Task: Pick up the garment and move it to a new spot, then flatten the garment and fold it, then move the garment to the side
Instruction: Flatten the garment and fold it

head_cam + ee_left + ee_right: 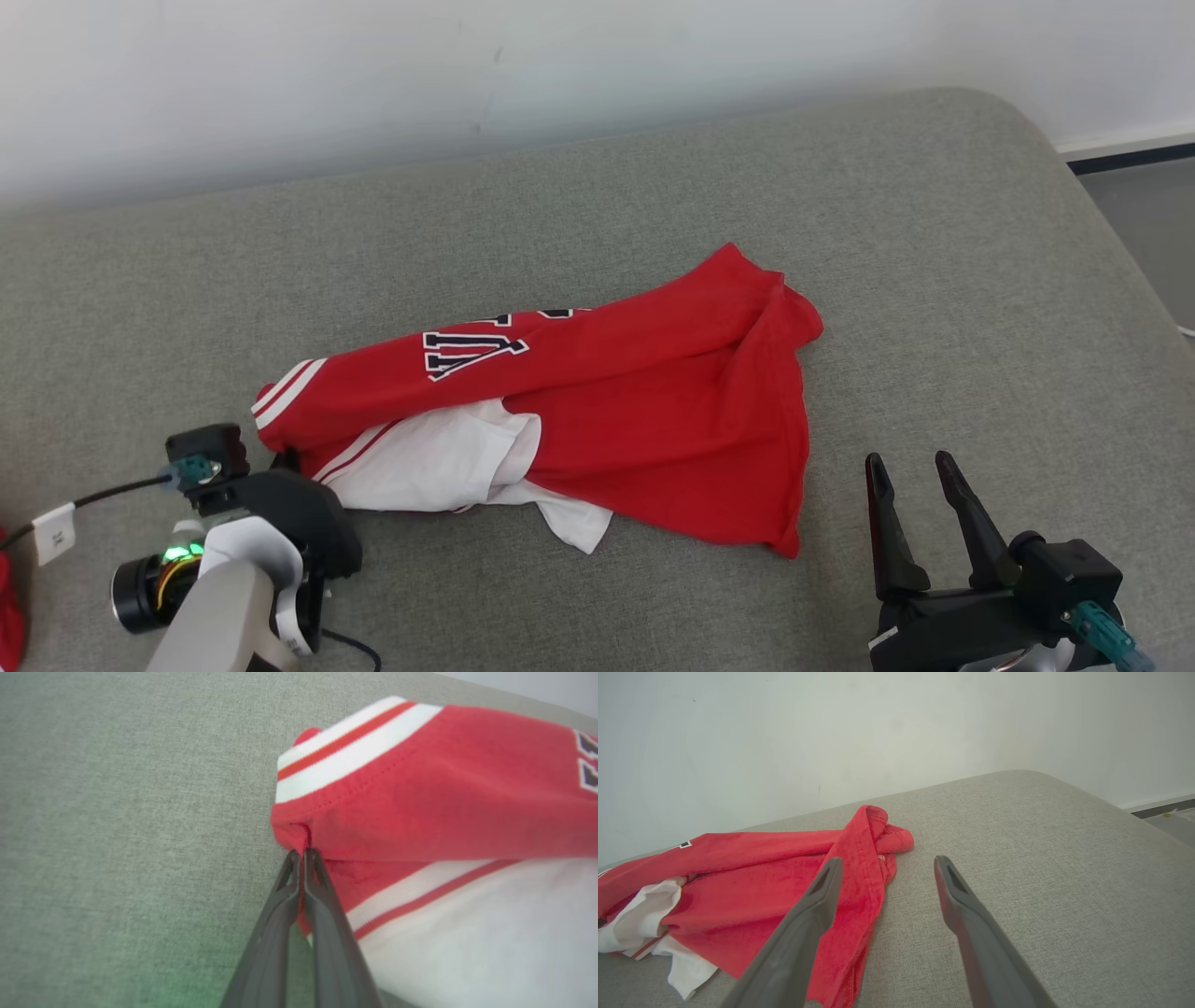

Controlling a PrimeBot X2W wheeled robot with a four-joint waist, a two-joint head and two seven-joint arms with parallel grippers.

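The red-and-white garment (pixel 653 401) lies crumpled mid-cushion (pixel 934 233). The left gripper (pixel 302 855) is pinched tight on its red edge by the striped cuff (pixel 345 751). The right gripper (pixel 910 459) stands spread beside the garment, grasping nothing. The navy lettering (pixel 471 353) is folded and unreadable.

I read the garment (pixel 653 411) as soft matt cloth, red with white panels and white-and-red striped trim; the hem stitching is plain on my left wrist feed. Its lettering is dark with a pale outline, flat finish. The cushion (pixel 934 233) is coarse woven grey fabric, matt and flecked, out to its rounded far right corner. On the left gripper (pixel 299 853) and right gripper (pixel 887 859) the fingers look like smooth dark matt plastic. The wall (pixel 373 75) is smooth pale paint, faintly scuffed.
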